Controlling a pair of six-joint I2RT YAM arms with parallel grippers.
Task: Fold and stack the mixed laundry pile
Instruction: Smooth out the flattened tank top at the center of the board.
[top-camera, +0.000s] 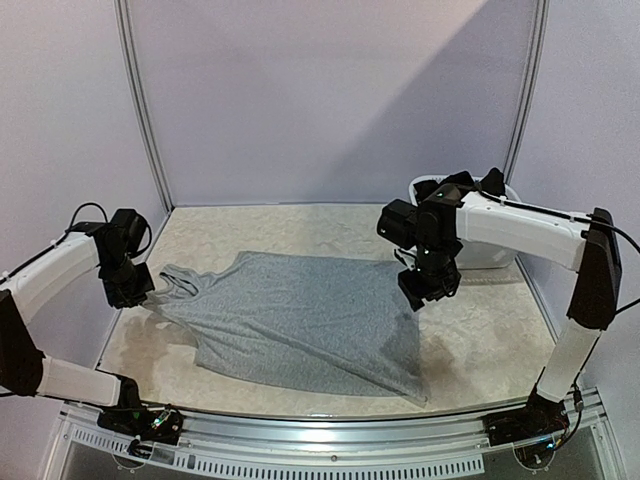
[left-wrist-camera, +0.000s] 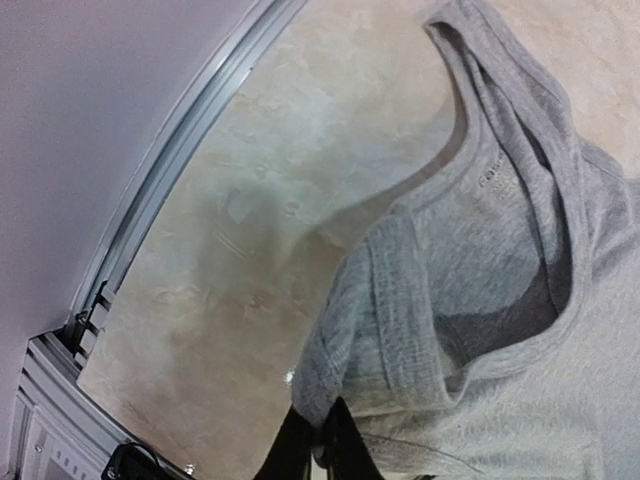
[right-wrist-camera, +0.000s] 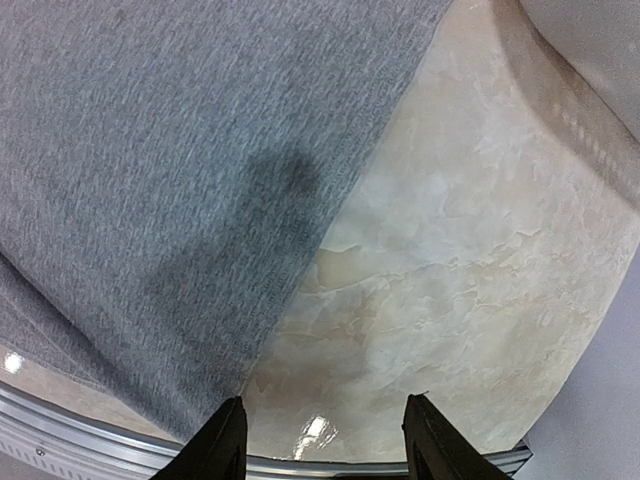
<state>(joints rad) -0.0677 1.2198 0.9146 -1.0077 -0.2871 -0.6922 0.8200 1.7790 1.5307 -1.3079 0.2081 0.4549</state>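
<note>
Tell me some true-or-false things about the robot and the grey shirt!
1. The grey top lies spread out on the table. True.
2. The right tool is squeezing the grey top. False: its fingers are apart and hold nothing. It is over bare table, just beside the top's edge.
3. The left tool is pinching the grey top near a shoulder strap. True.
4. The white basket stands on the left side of the table. False: it is at the back right, behind the right arm.
</note>
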